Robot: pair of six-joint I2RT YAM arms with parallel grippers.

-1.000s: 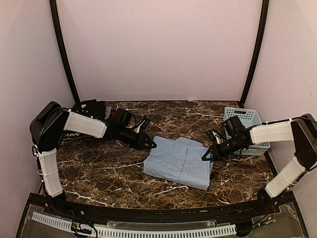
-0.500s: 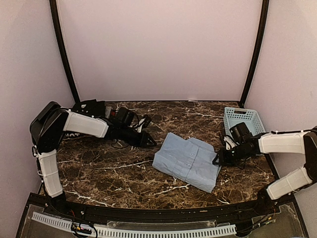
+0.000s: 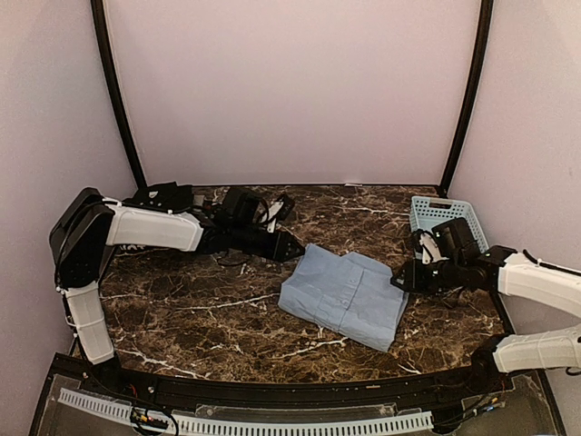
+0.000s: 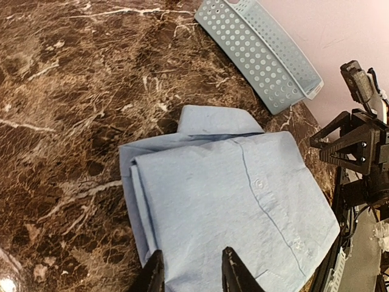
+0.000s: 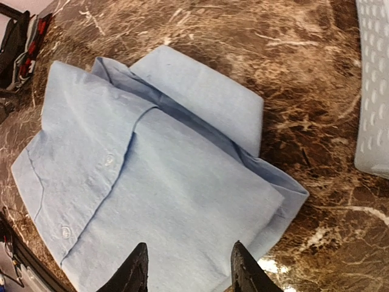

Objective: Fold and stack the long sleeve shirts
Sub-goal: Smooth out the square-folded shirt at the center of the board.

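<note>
The light blue shirt (image 3: pixel 345 295) lies folded in a neat rectangle on the marble table, collar toward the back. It also shows in the left wrist view (image 4: pixel 231 201) and the right wrist view (image 5: pixel 158 182). My left gripper (image 3: pixel 292 245) is open and empty, hovering just off the shirt's back left corner (image 4: pixel 191 277). My right gripper (image 3: pixel 399 280) is open and empty, just off the shirt's right edge (image 5: pixel 189 274). A black bundle (image 3: pixel 163 194) sits at the back left behind the left arm; I cannot tell whether it is the black shirt.
The pale blue lattice basket (image 3: pixel 445 216) stands at the back right, close behind the right gripper, and shows in both wrist views (image 4: pixel 261 55) (image 5: pixel 374 91). Brown marble table (image 3: pixel 182 309) spreads to the left and front of the shirt. Walls enclose the back and sides.
The folded shirt slid a little to the right. The right gripper drew back off its right edge toward the basket. The left gripper moved right and back, near the shirt's collar corner.
</note>
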